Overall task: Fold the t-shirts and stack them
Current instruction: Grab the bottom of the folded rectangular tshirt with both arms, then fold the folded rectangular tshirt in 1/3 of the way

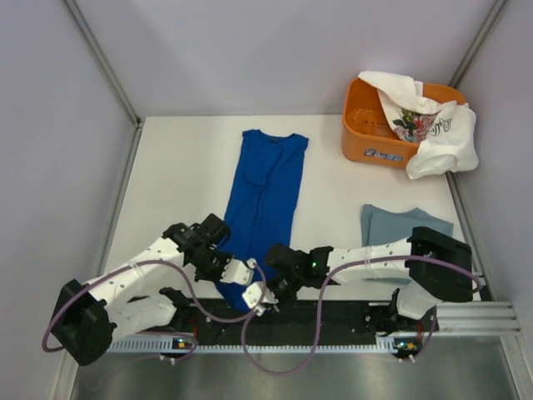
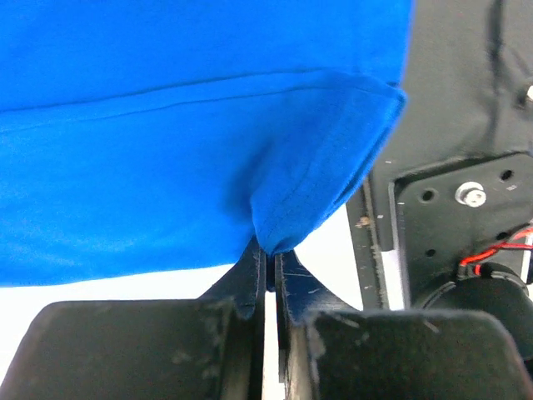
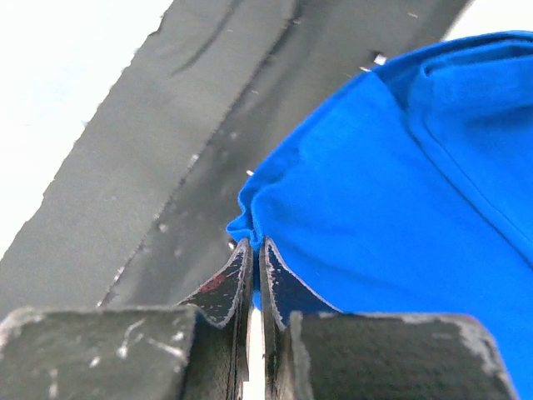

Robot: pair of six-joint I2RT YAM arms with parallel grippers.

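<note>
Royal-blue t-shirt (image 1: 268, 196) lies lengthwise near-to-far, seemingly collar far; left hand (image 2: 271, 254) and right hand (image 3: 254, 247) each pinch its near end

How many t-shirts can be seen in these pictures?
3. The blue tee lies mid-table, the grey tee lies folded at the right, and the white tee hangs over the basket. More may hide inside it.

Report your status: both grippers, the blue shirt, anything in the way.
Both shut: left gripper and right gripper each pinch a near corner of the blue t-shirt. Shirt lies long and narrow. Nothing blocks it.
</note>
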